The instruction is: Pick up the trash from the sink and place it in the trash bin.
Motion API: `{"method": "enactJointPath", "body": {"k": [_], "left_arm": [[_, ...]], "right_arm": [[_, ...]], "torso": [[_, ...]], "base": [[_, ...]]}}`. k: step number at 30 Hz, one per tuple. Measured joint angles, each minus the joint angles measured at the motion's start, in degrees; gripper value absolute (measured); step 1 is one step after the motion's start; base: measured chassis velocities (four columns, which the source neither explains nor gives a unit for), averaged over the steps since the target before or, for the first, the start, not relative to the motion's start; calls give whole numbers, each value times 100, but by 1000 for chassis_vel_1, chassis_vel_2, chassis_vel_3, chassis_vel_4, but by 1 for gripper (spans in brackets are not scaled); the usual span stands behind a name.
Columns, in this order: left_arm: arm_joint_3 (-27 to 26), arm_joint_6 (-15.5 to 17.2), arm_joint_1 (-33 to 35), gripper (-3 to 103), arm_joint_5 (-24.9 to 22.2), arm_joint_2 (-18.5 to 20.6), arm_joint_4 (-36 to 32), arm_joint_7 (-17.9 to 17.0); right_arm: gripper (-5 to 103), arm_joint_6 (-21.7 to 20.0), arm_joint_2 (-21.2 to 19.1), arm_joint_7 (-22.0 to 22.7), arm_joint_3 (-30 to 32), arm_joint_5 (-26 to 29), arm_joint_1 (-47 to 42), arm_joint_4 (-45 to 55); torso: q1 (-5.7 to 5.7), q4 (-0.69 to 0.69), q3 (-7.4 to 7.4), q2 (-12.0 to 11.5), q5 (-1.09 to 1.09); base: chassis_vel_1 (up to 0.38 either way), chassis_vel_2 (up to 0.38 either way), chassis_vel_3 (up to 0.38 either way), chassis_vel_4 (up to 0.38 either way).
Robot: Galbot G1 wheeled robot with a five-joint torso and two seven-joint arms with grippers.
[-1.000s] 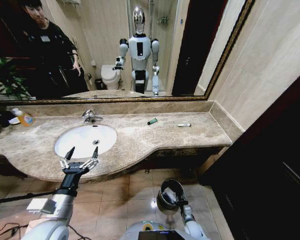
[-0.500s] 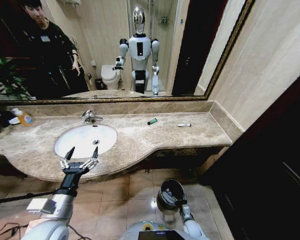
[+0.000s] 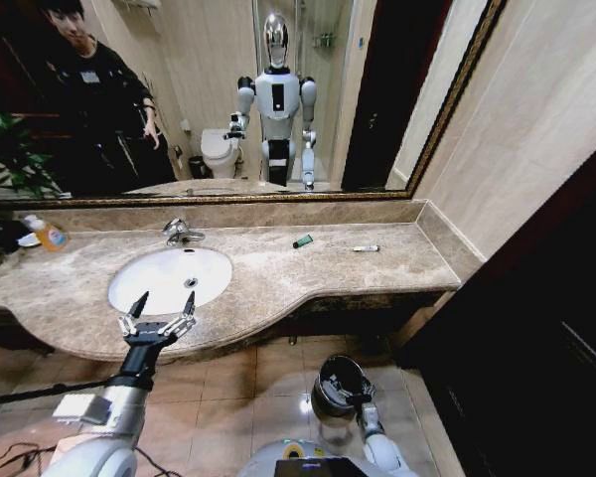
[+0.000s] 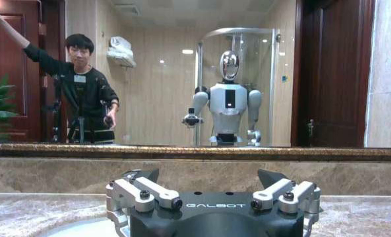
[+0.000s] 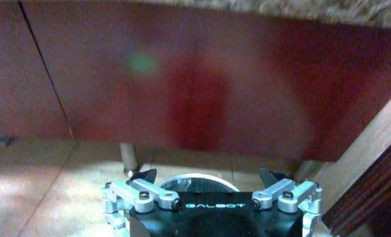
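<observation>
— While we look down from the head, where does our left gripper (image 3: 161, 304) sit?
— It hangs at the near rim of the sink (image 3: 139, 289), at about 6 o'clock of the basin, fingers spread wide and holding nothing. The left wrist view shows the same: both fingers (image 4: 137, 186) stand well apart over the counter (image 4: 23, 212).
— And the right gripper (image 3: 350, 390)?
— Low, over the bin (image 3: 328, 396) on the floor tiles, below the counter edge. In the right wrist view its fingers (image 5: 144, 176) are parted, with the bin's rim (image 5: 198, 177) between them and farther off; nothing is pinched.
— Where do we see the trash?
— A dark green block (image 3: 303, 241) lies on the counter at about 2 o'clock from the basin, well apart from it. A thin white stick (image 3: 366, 248) lies farther along at 3 o'clock of the block. The basin itself looks bare white.
— Anything else on the counter?
— A faucet (image 3: 179, 233) at the basin's 12 o'clock, and an orange bottle (image 3: 48, 235) at its 10 o'clock.
</observation>
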Motion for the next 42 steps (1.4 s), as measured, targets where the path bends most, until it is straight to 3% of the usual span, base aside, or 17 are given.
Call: {"method": "enactJointPath", "body": {"k": [6,10,15,23,26,33,34,38,42], "left_arm": [[0,0,0,100,0,0,0,0],[0,0,0,100,0,0,0,0],[0,0,0,100,0,0,0,0],[0,0,0,100,0,0,0,0],[0,0,0,100,0,0,0,0],[0,0,0,100,0,0,0,0],[0,0,0,100,0,0,0,0],[0,0,0,100,0,0,0,0],[0,0,0,100,0,0,0,0]], "right_arm": [[100,-152,-83,-167,94,438,-388,995],[100,-286,-277,-201,169,848,-800,2296],[100,-130,-285,-129,209,605,-1124,3251],[100,-219,-219,-111,86,199,-1302,4480],[100,-400,-223,-115,61,205,-1179,4700],[100,-1407,-443,-217,37,569,-225,4824],[100,-1407,-443,-217,37,569,-225,4824],[100,-2079,-805,-358,62,1079,486,4551],[100,-2487,-1179,-457,49,1475,1130,4248]], "torso": [[0,0,0,0,0],[0,0,0,0,-1],[0,0,0,0,-1],[0,0,0,0,-1],[0,-1,0,0,0],[0,0,0,0,-1],[0,0,0,0,-1],[0,0,1,0,0],[0,0,0,0,0]], "base": [[0,0,0,0],[0,0,0,0],[0,0,0,0],[0,0,0,0],[0,0,0,0],[0,0,0,0],[0,0,0,0],[0,0,0,0],[0,0,0,0]]}}
